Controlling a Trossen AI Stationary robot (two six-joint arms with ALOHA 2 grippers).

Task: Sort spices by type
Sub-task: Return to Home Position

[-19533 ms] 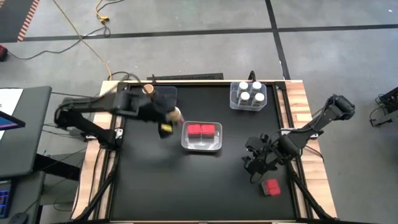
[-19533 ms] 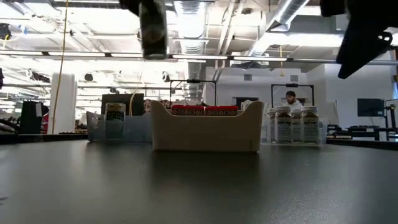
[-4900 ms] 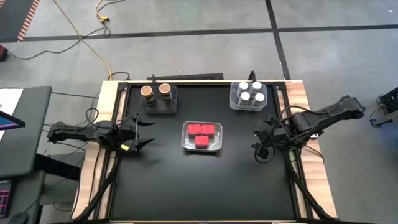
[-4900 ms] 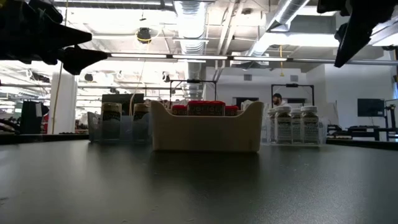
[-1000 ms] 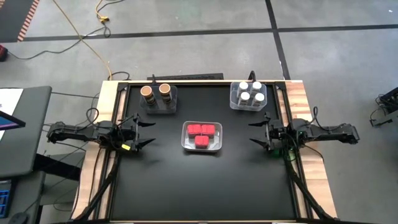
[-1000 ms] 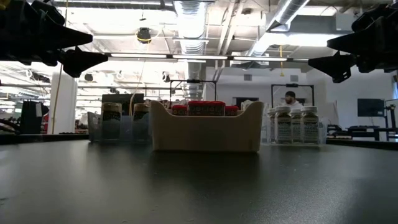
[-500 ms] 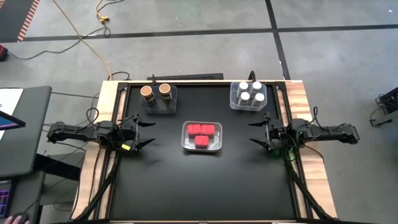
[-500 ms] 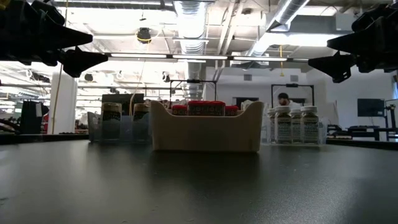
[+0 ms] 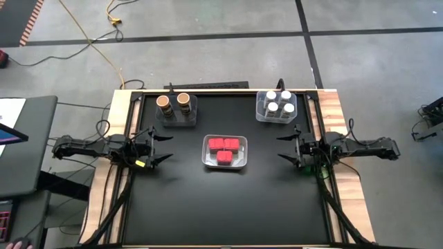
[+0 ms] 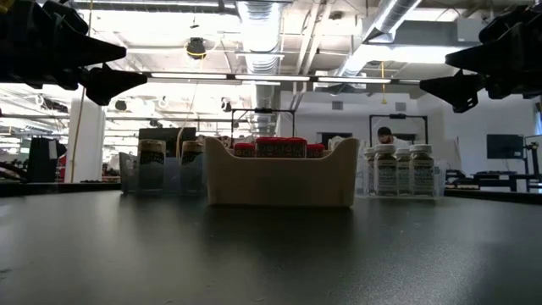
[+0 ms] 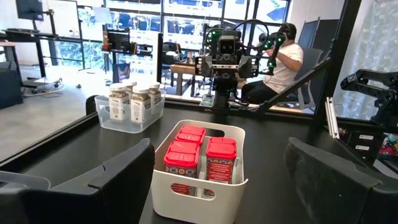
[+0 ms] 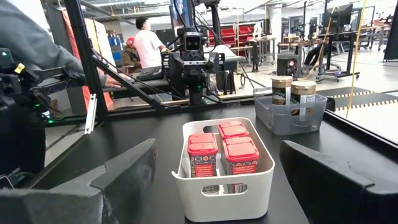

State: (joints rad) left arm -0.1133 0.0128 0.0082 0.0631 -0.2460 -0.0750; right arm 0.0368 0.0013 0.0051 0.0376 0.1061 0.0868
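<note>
The left gripper (image 9: 165,147) hovers over the left edge of the black table (image 9: 208,207), about midway between its near and far sides, pointing toward the middle. Its 2 fingers (image 11: 106,180) stand wide apart with nothing between them.

Toward the far left of the table sits a smoky bin (image 9: 192,112) holding the 2 brown-topped jars (image 9: 164,102), upright and side by side. The left gripper is near this bin but clear of it.

At the centre of the table is a white bin (image 9: 205,158) with the 3 red cans (image 9: 224,156) inside: 2 side by side in its far half and 1 in its near half. In the left wrist view they stand upright, lids up, close together. Both grippers point at this bin from either side, well apart from it.

At the far right stands a clear bin (image 9: 261,115) with the 4 white-lidded jars (image 9: 274,107), upright in a tight square of 2 by 2.

The right gripper (image 9: 280,147) hovers over the right edge of the table, level with the left one and facing it. Its fingers (image 12: 118,177) are spread wide too and hold nothing.

Beyond the table, the left wrist view shows a seated person (image 11: 287,59) in a white shirt.
</note>
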